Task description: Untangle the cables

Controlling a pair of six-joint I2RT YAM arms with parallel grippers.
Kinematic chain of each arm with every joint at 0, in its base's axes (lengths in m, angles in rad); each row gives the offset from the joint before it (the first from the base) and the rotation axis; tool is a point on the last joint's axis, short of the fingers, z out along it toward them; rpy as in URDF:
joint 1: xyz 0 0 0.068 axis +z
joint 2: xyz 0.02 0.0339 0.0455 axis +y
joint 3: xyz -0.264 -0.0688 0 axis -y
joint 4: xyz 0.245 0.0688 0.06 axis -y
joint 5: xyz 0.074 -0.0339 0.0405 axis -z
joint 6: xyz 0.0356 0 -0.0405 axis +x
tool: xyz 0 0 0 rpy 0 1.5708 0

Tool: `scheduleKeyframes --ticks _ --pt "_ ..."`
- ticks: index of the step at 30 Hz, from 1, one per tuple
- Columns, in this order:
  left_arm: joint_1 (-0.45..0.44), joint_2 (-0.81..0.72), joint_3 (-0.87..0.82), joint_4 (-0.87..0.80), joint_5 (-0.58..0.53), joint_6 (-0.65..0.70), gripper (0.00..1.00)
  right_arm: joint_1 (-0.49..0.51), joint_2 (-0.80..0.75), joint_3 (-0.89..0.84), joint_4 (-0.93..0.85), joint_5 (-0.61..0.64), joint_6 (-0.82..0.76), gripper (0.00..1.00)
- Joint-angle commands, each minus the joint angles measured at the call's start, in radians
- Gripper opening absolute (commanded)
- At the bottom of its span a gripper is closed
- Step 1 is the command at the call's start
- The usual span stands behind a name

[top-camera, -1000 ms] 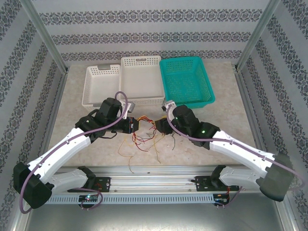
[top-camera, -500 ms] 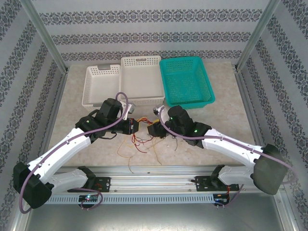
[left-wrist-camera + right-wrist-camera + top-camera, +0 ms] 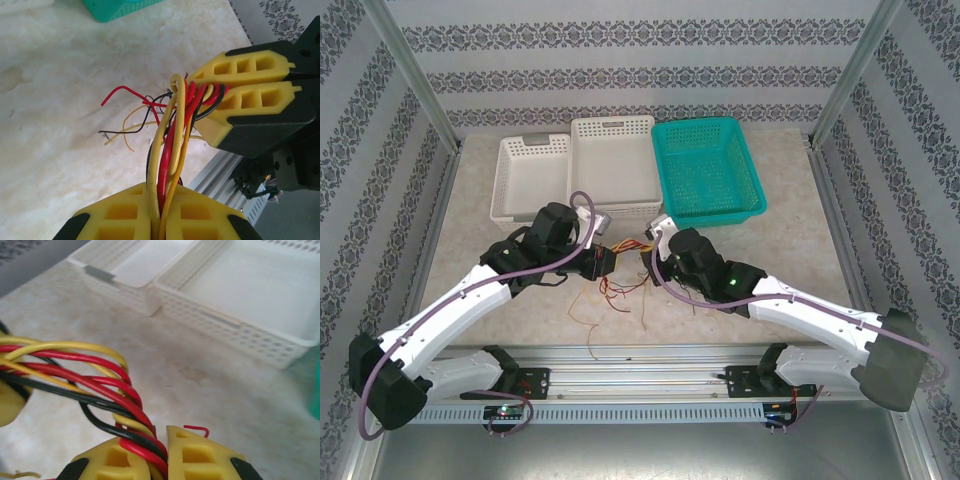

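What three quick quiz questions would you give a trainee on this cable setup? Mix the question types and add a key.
1. True or false: the left pincer and the right pincer are both shut on the cables.
2. Short answer: how many baskets stand on the table?
3. Pick one: farthest to the right in the top view is A) a white basket, B) the teal basket, C) a red basket.

Key: 1 true; 2 three; 3 B.
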Motion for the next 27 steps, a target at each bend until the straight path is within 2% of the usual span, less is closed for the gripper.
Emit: scheduleKeyframes --ticks 1,3,4,5,7,9,12,14,19,25,27 --pt "0.016 -0.022 -0.001 -0.291 -0.026 0.072 0.00 -0.106 -0.006 -0.010 -0.217 0.727 0.008 0.00" --pt "0.016 -0.010 0.001 -0.327 0.010 0.105 0.00 -0.135 -0.013 -0.013 -0.210 0.767 0.026 0.00" --pt "0.016 -0.007 0.002 -0.342 0.008 0.111 0.00 -0.148 -0.021 -0.009 -0.213 0.729 0.035 0.00" --pt "0.016 -0.009 -0.003 -0.346 0.009 0.116 0.00 -0.165 -0.037 -0.003 -0.209 0.630 0.035 0.00" --pt "0.016 -0.017 -0.014 -0.340 0.010 0.110 0.00 -0.185 -0.080 -0.003 -0.189 0.386 0.033 0.13" --pt "0.016 -0.033 -0.026 -0.311 0.032 0.085 0.00 -0.189 -0.140 -0.017 -0.154 0.184 0.053 0.38" --pt "0.016 -0.056 -0.040 -0.240 0.048 0.023 0.00 -0.199 -0.223 -0.033 -0.133 0.053 0.094 0.57" --pt "0.016 -0.064 -0.044 -0.192 0.045 -0.025 0.00 -0.208 -0.277 -0.039 -0.142 -0.011 0.114 0.63" --pt "0.016 -0.069 -0.072 -0.049 0.092 -0.130 0.00 -0.221 -0.400 -0.068 -0.190 -0.047 0.175 0.64" --pt "0.016 -0.061 -0.077 0.046 0.122 -0.206 0.00 -0.219 -0.431 -0.151 -0.141 -0.342 0.307 0.58" --pt "0.016 -0.065 -0.076 0.056 0.115 -0.216 0.00 -0.191 -0.423 -0.187 -0.119 -0.385 0.334 0.54"
